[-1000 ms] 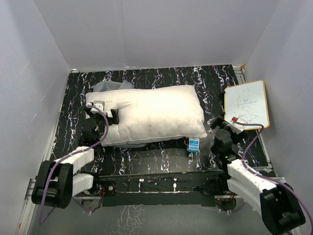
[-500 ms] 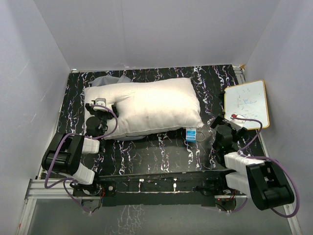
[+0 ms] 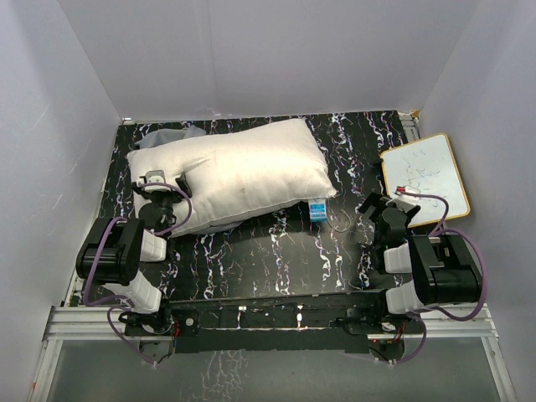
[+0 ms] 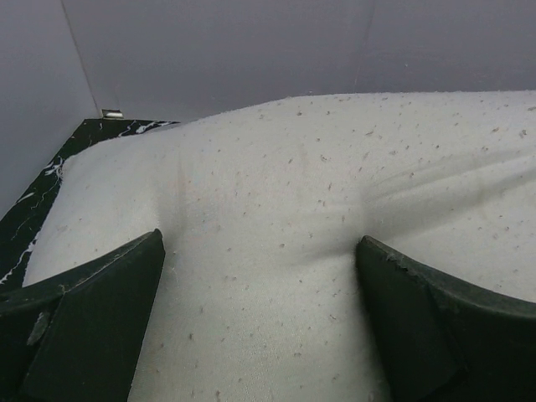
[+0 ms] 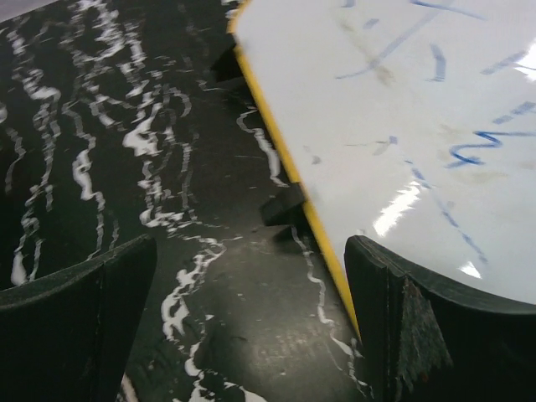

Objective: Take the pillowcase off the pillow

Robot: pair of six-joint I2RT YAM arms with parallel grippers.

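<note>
Grey cloth, the pillowcase, shows only as a crumpled scrap at the far left back of the counter, poking out from behind the pillow's far corner, and as a strip under its near edge (most of it is hidden, so I cannot tell how it lies); judged from this, the cover is already off and the job looks all but finished. Just this side of it the left jaws stand wide open over the left end of the pillow, one finger on either side of a shallow dent in the cloth, gripping nothing; that spread posture reads as resting rather than grasping. The pillow itself lies bare and slantwise across the back middle of the counter; it is plump and off-white, flecked with faint specks in the left wrist view, with pointed corners and a small blue-and-white label at its near right corner. Further right the right jaws are likewise wide open and empty, low over the black-and-white marbled counter just beside the yellow-edged whiteboard, well apart from the pillow; they are on the move, not parked.
</note>
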